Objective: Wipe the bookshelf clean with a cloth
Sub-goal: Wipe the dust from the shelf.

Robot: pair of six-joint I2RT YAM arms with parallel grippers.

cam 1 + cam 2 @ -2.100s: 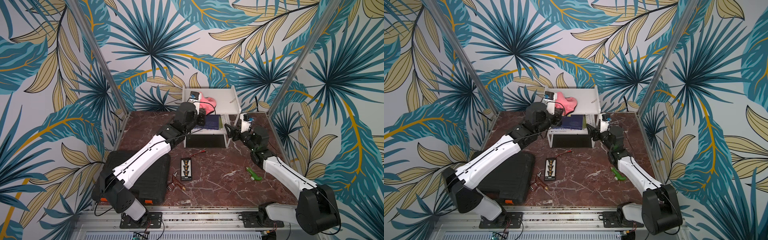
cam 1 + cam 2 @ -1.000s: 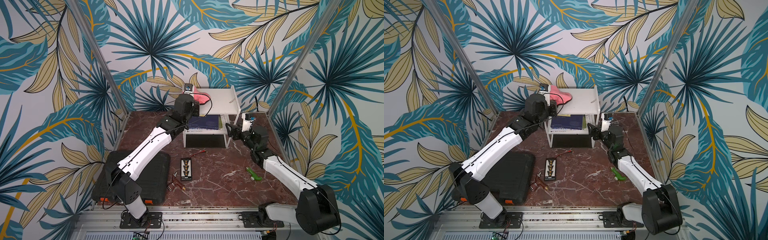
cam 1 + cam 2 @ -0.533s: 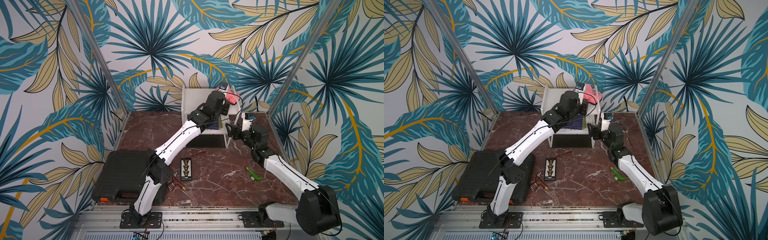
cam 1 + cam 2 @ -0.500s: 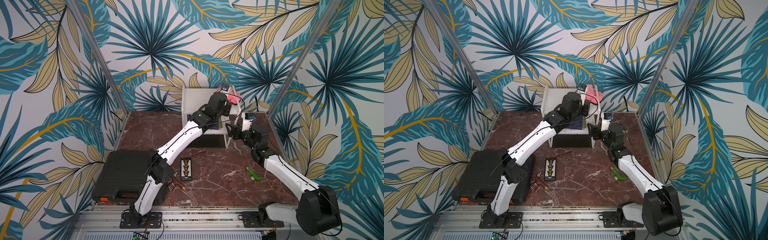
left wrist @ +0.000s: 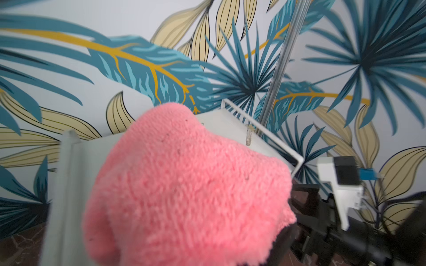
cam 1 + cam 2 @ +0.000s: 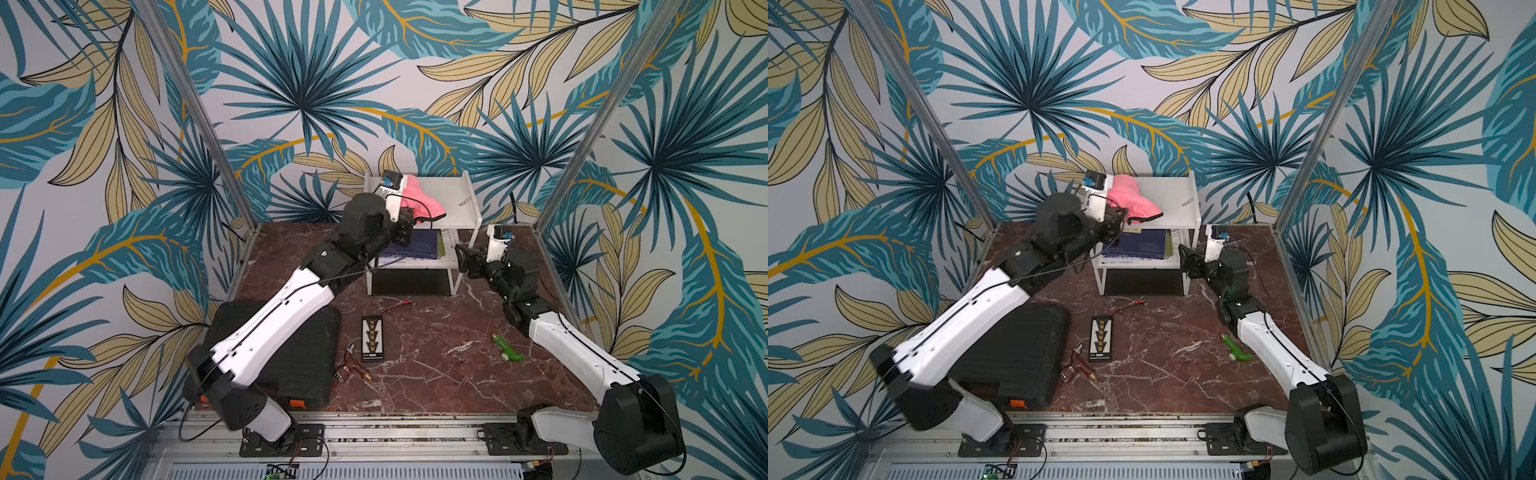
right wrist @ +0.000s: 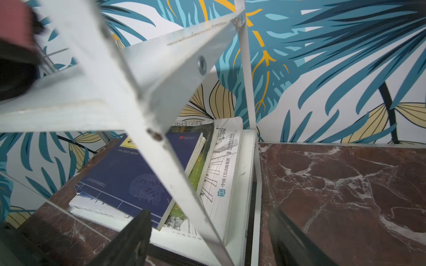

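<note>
Looking down in both top views, the white bookshelf [image 6: 459, 195] stands at the back of the marble desk [image 6: 436, 345], against the wall. The left fingers [image 6: 409, 218] are closed tight on one end of the pink cloth [image 6: 422, 200]. The cloth sits bunched over the top board, on the half nearer the left arm. Whether it presses on the board I cannot tell. The right fingers [image 6: 462, 261] are spread wide beside the shelf's right front leg, level with the lower tier, where books [image 6: 415, 246] lie flat. A black case [image 6: 307, 349] sits under the left arm, and a green toy [image 6: 509, 350] lies near the right arm.

From the left wrist, the cloth [image 5: 184, 184] fills most of the picture and hides the fingers gripping it. The bookshelf's raised side edge [image 5: 265, 138] shows behind it.

From the right wrist, the two dark fingers stand far apart with the white leg [image 7: 161, 138] between them. A gap shows on each side, and they hold nothing.
</note>
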